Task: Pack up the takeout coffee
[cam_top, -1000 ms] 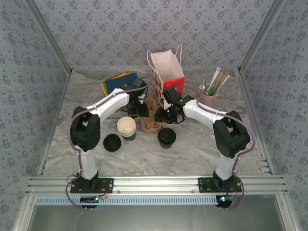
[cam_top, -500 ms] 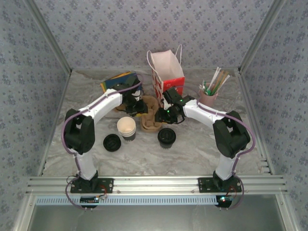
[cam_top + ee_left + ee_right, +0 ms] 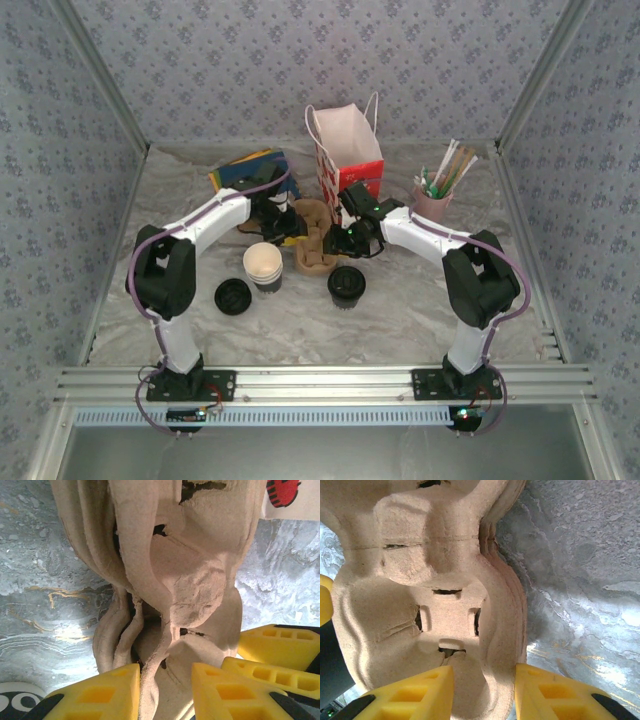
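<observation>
Since a second ago, my left arm [image 3: 215,215] has kept its gripper nearly in place, its shoulder link swinging toward the left edge. The right arm [image 3: 425,232] has kept its place.

The left gripper [image 3: 284,224] [image 3: 162,690] pinches one rim of the pulp cup carrier [image 3: 312,258] [image 3: 190,580] [image 3: 420,580]. The right gripper [image 3: 342,238] [image 3: 485,690] is clamped on the opposite rim.

The takeout coffee [image 3: 346,285] stands lidded at centre frame, just below the carrier's lower edge and apart from both grippers.

Edges: the paper bag [image 3: 345,150] is just above the carrier. The stack of lidless cups [image 3: 263,265] is at its lower left, with a loose black lid [image 3: 233,296] beyond.

Open room: the bare table [image 3: 400,310] at lower right.
</observation>
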Controlling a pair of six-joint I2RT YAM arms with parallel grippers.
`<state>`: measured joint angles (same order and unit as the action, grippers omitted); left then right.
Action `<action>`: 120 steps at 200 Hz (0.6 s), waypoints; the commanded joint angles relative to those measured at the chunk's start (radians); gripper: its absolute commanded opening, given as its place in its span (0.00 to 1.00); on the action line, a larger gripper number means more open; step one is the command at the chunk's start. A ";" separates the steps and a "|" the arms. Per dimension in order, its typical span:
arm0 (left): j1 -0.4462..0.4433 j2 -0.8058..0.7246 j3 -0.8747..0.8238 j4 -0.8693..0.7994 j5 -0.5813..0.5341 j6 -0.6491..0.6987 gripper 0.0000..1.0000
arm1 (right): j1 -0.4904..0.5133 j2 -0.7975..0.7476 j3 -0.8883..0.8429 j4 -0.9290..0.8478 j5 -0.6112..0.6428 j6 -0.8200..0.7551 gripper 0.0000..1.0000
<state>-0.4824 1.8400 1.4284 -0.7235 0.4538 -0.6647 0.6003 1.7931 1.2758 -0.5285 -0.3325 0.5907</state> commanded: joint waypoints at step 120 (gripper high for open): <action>0.027 -0.032 -0.050 0.120 0.147 0.039 0.36 | 0.010 -0.029 0.011 0.014 -0.019 -0.010 0.36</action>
<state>-0.4484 1.8400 1.3769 -0.6235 0.5354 -0.6819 0.6003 1.7931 1.2758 -0.5346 -0.3279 0.5907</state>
